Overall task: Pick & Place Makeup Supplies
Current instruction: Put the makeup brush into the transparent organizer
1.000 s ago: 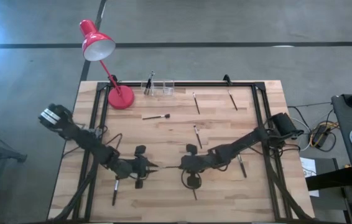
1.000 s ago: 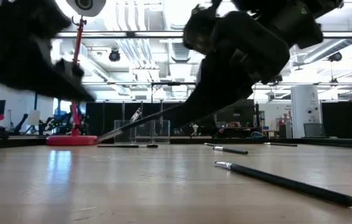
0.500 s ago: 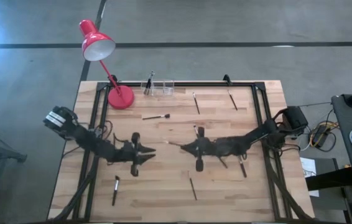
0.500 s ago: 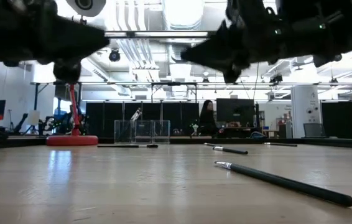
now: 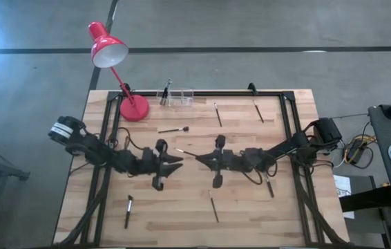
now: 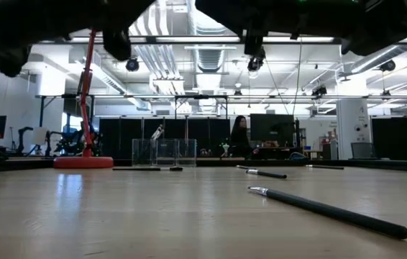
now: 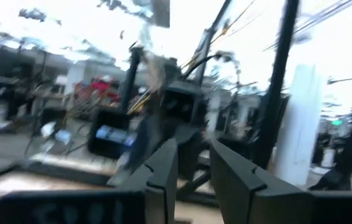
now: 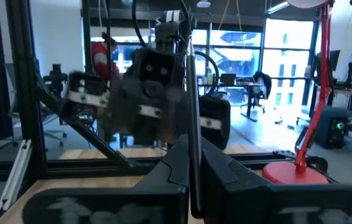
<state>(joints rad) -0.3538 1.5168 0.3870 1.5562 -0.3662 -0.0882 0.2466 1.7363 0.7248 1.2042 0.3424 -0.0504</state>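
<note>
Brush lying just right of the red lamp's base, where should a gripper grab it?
Probably mid-handle on the brush, coming straight down with fingers across its length: it lies flat on the table, slim, bristles at its right end, nothing close by.

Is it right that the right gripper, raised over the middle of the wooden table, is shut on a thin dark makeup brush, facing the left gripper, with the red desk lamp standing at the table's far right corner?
Not quite. The red desk lamp stands at the wooden table's far left corner, as the high view shows. The rest holds: the right gripper is shut on a thin dark makeup brush, raised over the middle and facing the left gripper.
</note>
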